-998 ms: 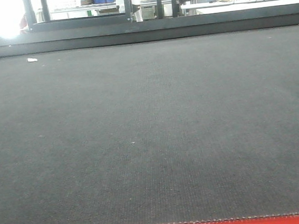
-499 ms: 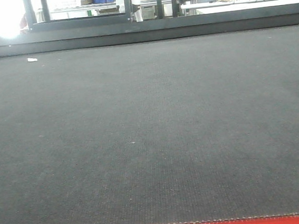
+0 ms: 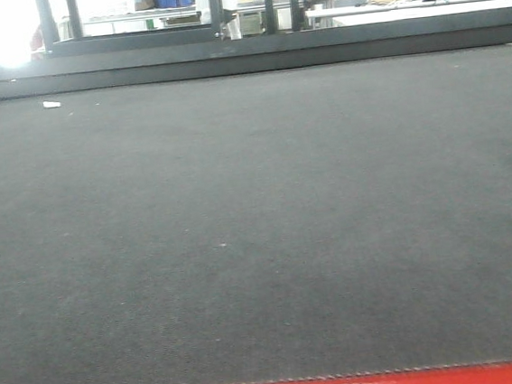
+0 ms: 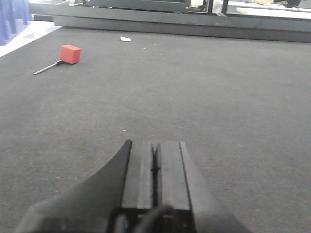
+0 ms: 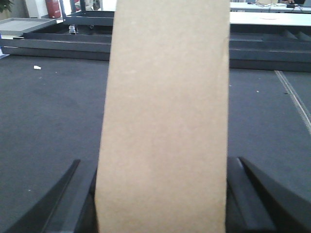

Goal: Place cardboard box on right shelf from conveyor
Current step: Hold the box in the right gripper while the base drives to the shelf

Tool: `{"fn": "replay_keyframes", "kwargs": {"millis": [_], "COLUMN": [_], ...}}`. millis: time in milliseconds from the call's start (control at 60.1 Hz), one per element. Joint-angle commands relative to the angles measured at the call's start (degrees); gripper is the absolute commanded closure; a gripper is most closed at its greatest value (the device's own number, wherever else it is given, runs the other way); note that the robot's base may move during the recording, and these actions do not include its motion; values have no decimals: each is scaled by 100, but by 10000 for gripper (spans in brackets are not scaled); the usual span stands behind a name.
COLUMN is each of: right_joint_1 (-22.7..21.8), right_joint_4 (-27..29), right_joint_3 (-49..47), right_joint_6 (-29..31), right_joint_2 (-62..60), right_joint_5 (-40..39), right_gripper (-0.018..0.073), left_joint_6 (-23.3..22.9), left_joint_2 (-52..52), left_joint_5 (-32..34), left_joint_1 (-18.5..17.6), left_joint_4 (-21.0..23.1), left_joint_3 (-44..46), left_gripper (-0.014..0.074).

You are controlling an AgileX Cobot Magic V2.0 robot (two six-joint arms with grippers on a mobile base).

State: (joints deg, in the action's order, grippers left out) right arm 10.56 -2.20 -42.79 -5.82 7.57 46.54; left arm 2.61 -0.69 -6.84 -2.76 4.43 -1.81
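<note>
Frontally, the conveyor (image 3: 259,228) is showing bare belt, no box. Left wrist: left jaws are sitting pressed together, empty, over the belt. Right wrist: right jaws are clamping the cardboard box (image 5: 165,121) by its long sides. Advice: hold squeeze even, box level, swinging toward the unseen shelf.

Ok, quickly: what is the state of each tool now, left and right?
Left tool: closed, holding nothing.
Right tool: closed on the cardboard box.
</note>
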Motion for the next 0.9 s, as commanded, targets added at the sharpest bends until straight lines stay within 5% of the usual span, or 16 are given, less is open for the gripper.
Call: {"fn": "replay_keyframes", "kwargs": {"millis": [0,881], "right_joint_1": [-37,-37], "right_joint_4": [-25,-25], "right_joint_3": [-132,-132], "right_joint_6": [46,46], "right_joint_2": [98,98], "right_joint_5": [-636,-636], "right_gripper": [442,442], "left_joint_6": [2,2], "left_joint_2": [-84,-84], "left_joint_5": [495,495], "left_joint_1": [-5,-5], "left_joint_4": [34,34], "left_joint_3": [-48,-48], "left_gripper": [713,713]}}
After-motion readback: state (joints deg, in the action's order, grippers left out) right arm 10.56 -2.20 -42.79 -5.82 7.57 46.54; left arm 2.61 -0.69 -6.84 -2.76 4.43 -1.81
